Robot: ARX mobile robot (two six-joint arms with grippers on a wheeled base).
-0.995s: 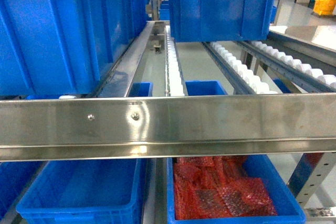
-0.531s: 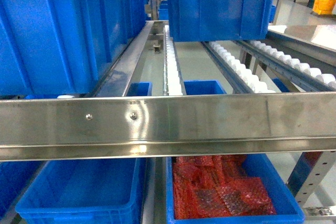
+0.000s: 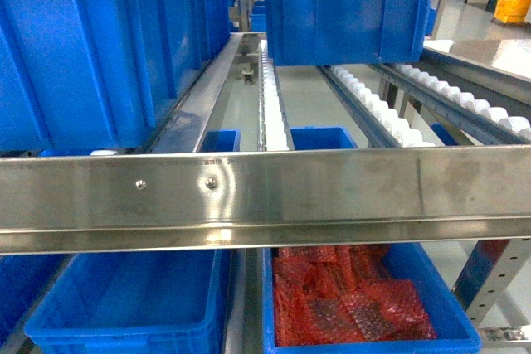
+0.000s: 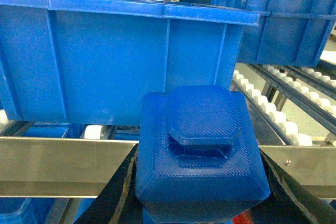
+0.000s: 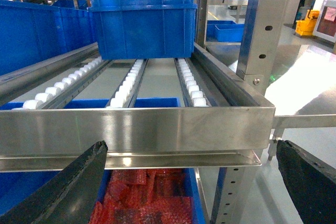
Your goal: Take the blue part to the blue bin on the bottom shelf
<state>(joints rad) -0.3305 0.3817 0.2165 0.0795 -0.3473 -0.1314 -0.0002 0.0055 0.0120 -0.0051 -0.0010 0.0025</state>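
Left gripper (image 4: 202, 203): blue part (image 4: 202, 150) is being gripped between closed fingers, carried for the drop | right gripper (image 5: 191, 182): is being held wide open, nothing held | target: blue bin (image 3: 124, 304) at 7 o'clock is being left unobstructed inside | edge: steel rail (image 3: 265, 196) is overhanging its entry.

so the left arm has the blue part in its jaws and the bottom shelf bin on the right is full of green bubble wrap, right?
Not quite: the bubble wrap in the right bottom-shelf bin is red, not green, as the head view shows. The rest holds: in the left wrist view the blue part sits between the jaws of the left gripper.
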